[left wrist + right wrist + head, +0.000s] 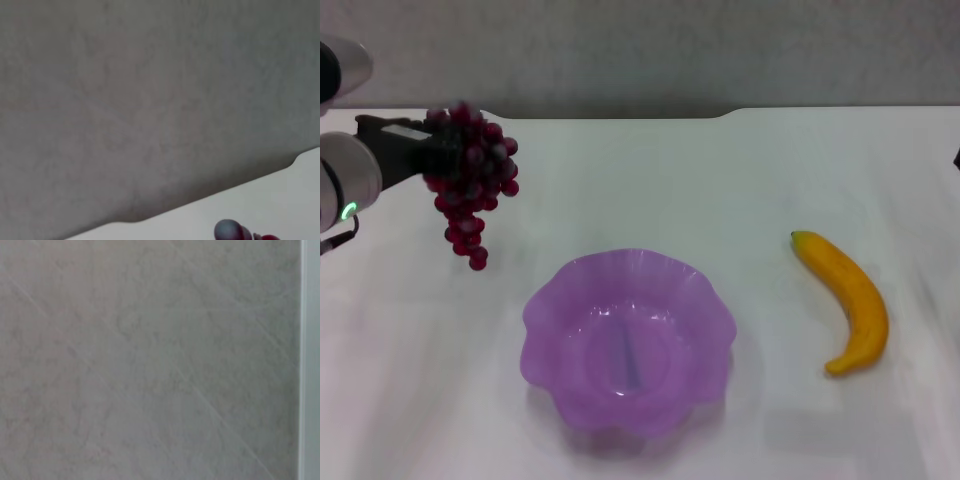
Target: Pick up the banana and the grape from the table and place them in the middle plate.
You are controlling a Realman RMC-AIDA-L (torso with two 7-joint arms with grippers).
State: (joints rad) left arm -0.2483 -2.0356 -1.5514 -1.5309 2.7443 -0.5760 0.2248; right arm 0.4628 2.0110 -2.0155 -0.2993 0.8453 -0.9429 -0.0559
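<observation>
A long bunch of small, round, dark red-purple grapes hangs above the plain white tabletop at its far left, its top end gripped and its tapered lower end pointing down. Near the front centre sits the translucent purple plastic plate with a wavy scalloped rim, upright and holding nothing. To the right, well apart from the plate, a smooth, curved yellow-orange banana lies flat on the table, one end farther back than the other.

grape far left, middle plate centre front, banana right
</observation>
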